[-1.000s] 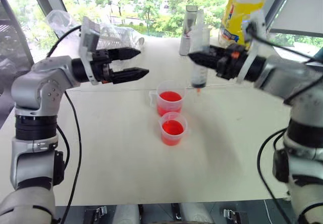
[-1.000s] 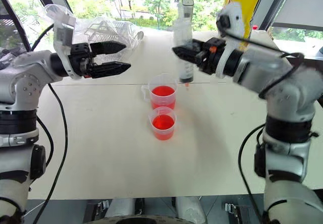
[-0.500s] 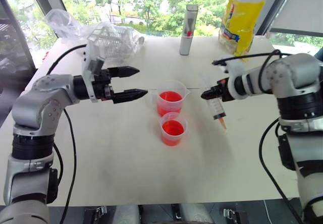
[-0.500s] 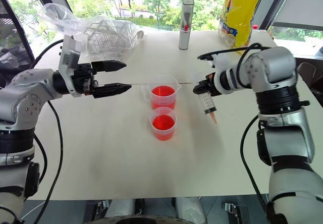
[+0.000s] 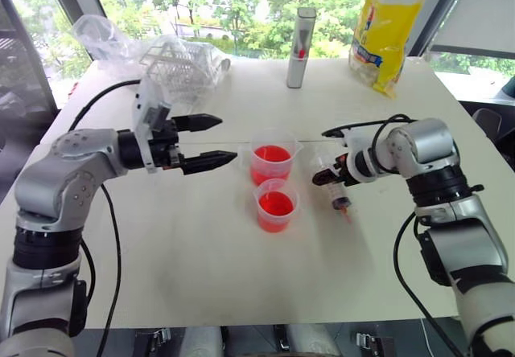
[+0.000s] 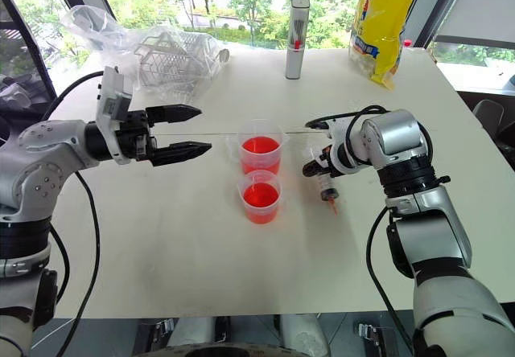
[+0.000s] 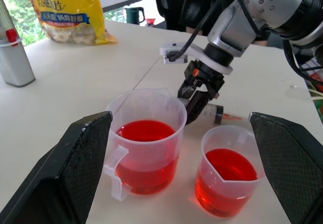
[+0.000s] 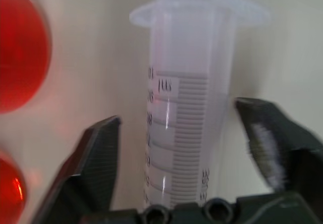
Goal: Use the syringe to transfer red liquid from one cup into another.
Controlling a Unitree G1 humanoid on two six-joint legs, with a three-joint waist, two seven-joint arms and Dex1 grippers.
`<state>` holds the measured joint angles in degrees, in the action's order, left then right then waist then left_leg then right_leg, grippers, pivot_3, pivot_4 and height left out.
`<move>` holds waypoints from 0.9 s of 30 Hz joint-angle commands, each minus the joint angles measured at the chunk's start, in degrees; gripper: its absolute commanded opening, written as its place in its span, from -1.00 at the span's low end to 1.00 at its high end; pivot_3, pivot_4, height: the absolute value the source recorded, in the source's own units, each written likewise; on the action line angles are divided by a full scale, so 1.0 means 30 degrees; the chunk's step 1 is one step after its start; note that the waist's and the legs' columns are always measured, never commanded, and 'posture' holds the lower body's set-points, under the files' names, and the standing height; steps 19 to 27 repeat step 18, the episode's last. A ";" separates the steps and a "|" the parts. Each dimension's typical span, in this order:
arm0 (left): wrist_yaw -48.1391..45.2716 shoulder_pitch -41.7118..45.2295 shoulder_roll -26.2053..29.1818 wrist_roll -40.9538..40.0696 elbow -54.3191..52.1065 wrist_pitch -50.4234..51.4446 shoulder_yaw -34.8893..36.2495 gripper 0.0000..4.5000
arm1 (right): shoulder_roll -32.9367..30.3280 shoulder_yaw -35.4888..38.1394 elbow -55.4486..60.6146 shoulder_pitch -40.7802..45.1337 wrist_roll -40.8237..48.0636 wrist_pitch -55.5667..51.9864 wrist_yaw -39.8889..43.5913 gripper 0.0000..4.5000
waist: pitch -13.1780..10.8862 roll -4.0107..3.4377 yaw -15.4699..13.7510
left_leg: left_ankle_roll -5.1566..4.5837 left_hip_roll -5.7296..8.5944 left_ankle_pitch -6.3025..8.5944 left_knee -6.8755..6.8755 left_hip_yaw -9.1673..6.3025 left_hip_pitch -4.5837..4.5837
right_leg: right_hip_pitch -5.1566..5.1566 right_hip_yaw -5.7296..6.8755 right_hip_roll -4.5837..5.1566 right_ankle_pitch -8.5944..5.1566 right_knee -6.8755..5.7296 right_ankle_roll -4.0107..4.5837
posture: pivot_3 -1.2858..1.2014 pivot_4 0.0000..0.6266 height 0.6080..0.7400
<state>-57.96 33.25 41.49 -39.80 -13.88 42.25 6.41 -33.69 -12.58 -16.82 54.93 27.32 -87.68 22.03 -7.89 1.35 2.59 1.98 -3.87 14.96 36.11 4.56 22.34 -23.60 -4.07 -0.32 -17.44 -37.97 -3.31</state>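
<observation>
The syringe [image 6: 325, 185] lies on the white table [image 5: 201, 260] just right of the cups, its orange-red tip toward the near edge. My right gripper [image 5: 326, 177] points down over it, open. In the right wrist view the scale-marked barrel [image 8: 186, 128] sits between the two fingers [image 8: 96, 158] with a gap on each side. Two clear cups hold red liquid [image 5: 272, 153]: a handled cup [image 7: 146, 143] farther back and a smaller cup [image 5: 276, 204] in front. My left gripper [image 5: 226, 139] hovers level and open to the left of the cups, empty.
A grey upright cylinder with a red mark [image 5: 299, 37] and a yellow bag [image 5: 386, 19] stand at the back of the table. A clear plastic bag with a white rack [image 5: 173, 59] lies at the back left.
My right gripper came down from above the far cup to the table right of the cups, carrying the syringe, and its fingers opened off the barrel. The left gripper sank slightly.
</observation>
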 commanded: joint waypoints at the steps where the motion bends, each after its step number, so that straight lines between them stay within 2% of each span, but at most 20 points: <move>1: 0.0097 0.0045 0.0337 -0.0465 -0.0643 0.0048 0.0563 1.00 | -0.0866 0.0655 0.1922 0.0245 0.0108 -0.0309 0.0710 0.99 | -0.0001 -0.0001 -0.0008 | 0.0000 0.0000 0.0000 0.0000 -0.0003 0.0000 | 0.0000 0.0000 -0.0001 0.0000 0.0000 0.0000 | 0.03 -0.52 1.00; 7: 0.0024 -0.0160 0.0801 -0.0854 -0.0676 0.0167 0.0719 1.00 | -0.3839 0.1129 0.5901 0.0291 0.0977 -0.0205 0.2770 0.99 | -0.0001 -0.0001 -0.0028 | 0.0000 0.0002 0.0001 -0.0008 -0.0005 0.0001 | 0.0000 0.0003 0.0001 -0.0001 0.0010 -0.0001 | 0.03 -0.52 1.00; 10: -0.0211 -0.0560 0.1455 -0.0951 -0.0632 0.0250 0.0974 1.00 | -0.6429 0.2077 0.8611 0.0108 0.2193 0.1476 0.5527 0.99 | -0.0011 -0.0010 -0.0030 | 0.0000 0.0002 0.0001 -0.0013 -0.0012 -0.0001 | 0.0006 0.0010 0.0001 -0.0001 0.0017 -0.0002 | 0.03 -0.52 1.00; 12: -0.0282 -0.0728 0.1708 -0.1009 -0.0641 0.0252 0.1035 1.00 | -0.7446 0.2895 0.9665 -0.0212 0.2904 0.2491 0.7019 0.99 | -0.0014 -0.0013 -0.0006 | -0.0001 0.0002 0.0003 -0.0025 -0.0011 -0.0005 | 0.0003 0.0012 -0.0001 -0.0002 0.0026 -0.0002 | 0.03 -0.52 1.00; 16: -0.0337 -0.0721 0.1966 -0.0951 -0.0551 0.0251 0.1080 1.00 | -1.0062 0.5549 1.1472 -0.2494 0.4885 0.4926 1.1358 0.99 | -0.0011 0.0002 -0.0051 | -0.0004 -0.0003 0.0005 -0.0039 -0.0026 -0.0031 | 0.0047 0.0033 -0.0006 -0.0003 0.0055 -0.0002 | 0.03 -0.52 1.00; 18: -0.0380 -0.0799 0.2077 -0.1041 -0.0571 0.0378 0.1126 1.00 | -1.0626 0.6467 1.1904 -0.3607 0.5223 0.5990 1.2337 0.99 | -0.0011 0.0003 -0.0050 | -0.0004 -0.0006 0.0005 -0.0028 -0.0034 -0.0035 | 0.0075 0.0046 0.0000 -0.0002 0.0083 -0.0003 | 0.03 -0.52 1.00; 27: -0.0380 -0.0799 0.2077 -0.1041 -0.0571 0.0378 0.1126 1.00 | -1.0626 0.6467 1.1904 -0.3607 0.5223 0.5990 1.2337 0.99 | -0.0011 0.0003 -0.0050 | -0.0004 -0.0006 0.0005 -0.0028 -0.0034 -0.0035 | 0.0075 0.0046 0.0000 -0.0002 0.0083 -0.0003 | 0.03 -0.52 1.00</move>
